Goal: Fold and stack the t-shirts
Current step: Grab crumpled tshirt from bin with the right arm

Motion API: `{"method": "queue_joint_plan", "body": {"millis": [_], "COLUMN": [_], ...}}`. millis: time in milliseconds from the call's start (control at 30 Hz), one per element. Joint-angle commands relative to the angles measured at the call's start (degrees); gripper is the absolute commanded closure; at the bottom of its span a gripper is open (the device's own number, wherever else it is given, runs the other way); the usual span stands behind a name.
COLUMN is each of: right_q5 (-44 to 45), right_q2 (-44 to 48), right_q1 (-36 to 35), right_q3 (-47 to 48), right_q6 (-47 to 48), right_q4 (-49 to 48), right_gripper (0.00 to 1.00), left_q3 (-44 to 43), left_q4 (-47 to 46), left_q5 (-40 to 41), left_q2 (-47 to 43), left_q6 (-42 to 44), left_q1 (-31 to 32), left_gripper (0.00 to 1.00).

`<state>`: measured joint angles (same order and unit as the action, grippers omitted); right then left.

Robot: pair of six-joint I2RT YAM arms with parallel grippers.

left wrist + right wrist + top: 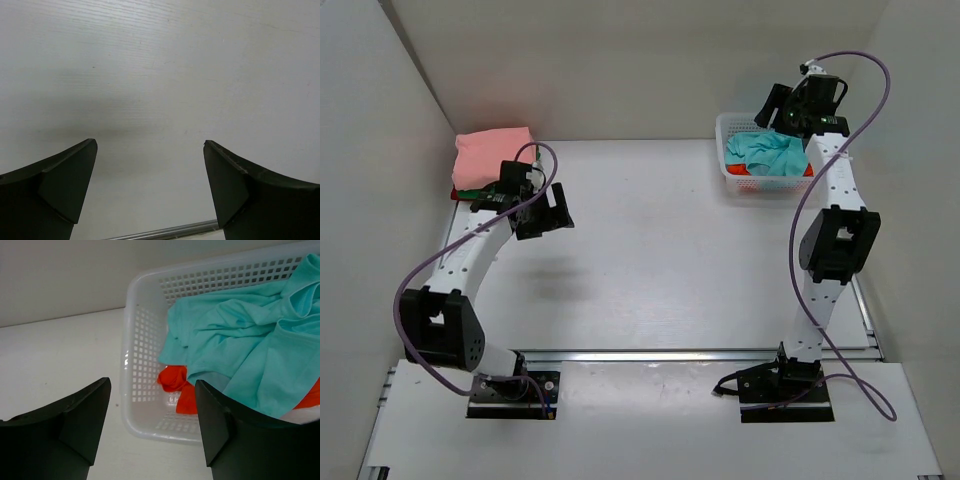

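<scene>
A folded pink t-shirt (492, 155) lies on a stack at the back left, over a green and red layer. A teal t-shirt (772, 154) lies crumpled in a white basket (732, 128) at the back right, over an orange-red t-shirt (176, 385); the teal t-shirt (240, 345) and the basket (135, 365) also show in the right wrist view. My left gripper (548, 212) is open and empty above bare table, just right of the stack; it also shows in the left wrist view (150, 145). My right gripper (152, 382) is open and empty above the basket.
White walls close in the table on the left, back and right. A metal rail (165, 231) runs along the table's near edge. The basket sits against the back wall.
</scene>
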<state>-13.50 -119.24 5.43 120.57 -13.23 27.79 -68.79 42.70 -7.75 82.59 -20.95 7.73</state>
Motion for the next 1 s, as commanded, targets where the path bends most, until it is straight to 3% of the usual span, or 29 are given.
{"method": "queue_joint_plan", "body": {"millis": [0,133,200,333,500,600,667,733,767,900,967], "right_q5": [2.07,6.11,6.55,10.42,11.83,11.65,10.96,9.72,9.20,6.82,5.68], "right_q2": [-3.27,-10.74,-15.73,-23.39,-27.35,-29.29,-28.59,-27.46,-26.84,-20.97,-17.79], "right_q1": [1.42,2.39,2.74,3.36,5.90,6.26,6.08,6.26,6.08,5.73,5.82], "right_q3": [6.84,11.60,15.02,20.92,19.87,22.25,21.03,20.76,20.84,21.02,21.19], "right_q6": [1.81,1.90,1.37,-0.12,-8.19,-7.95,-6.72,-6.37,-6.37,-5.39,-6.10], "right_q4": [-1.78,-2.83,-1.61,3.14,8.31,10.96,10.44,9.39,9.04,4.47,2.54], "right_gripper": [0.34,0.34,0.29,0.28,0.21,0.21,0.38,0.91,1.00,1.00,1.00], "left_q3": [-2.48,0.94,3.66,5.86,6.31,5.43,4.81,4.64,4.29,5.16,5.78], "left_q4": [0.28,-1.47,-2.18,-1.48,-0.95,1.33,1.86,2.39,2.74,1.26,0.10], "left_q5": [4.15,-1.99,-4.02,-3.51,-1.40,0.11,2.81,4.41,4.84,0.03,-2.18], "left_q2": [-5.59,-7.52,-8.67,-13.14,-17.37,-17.63,-18.25,-18.25,-17.73,-16.67,-17.28], "left_q6": [0.74,-1.45,-2.07,-2.87,-0.50,1.34,1.79,1.70,2.48,1.79,1.96], "left_q1": [0.45,-1.31,-2.10,-2.63,-2.28,-2.10,-1.57,-0.96,-0.61,0.10,0.01], "left_gripper": [0.01,0.01,0.01,0.01,0.01,0.02,0.01,0.01,0.01,0.02,0.09]}}
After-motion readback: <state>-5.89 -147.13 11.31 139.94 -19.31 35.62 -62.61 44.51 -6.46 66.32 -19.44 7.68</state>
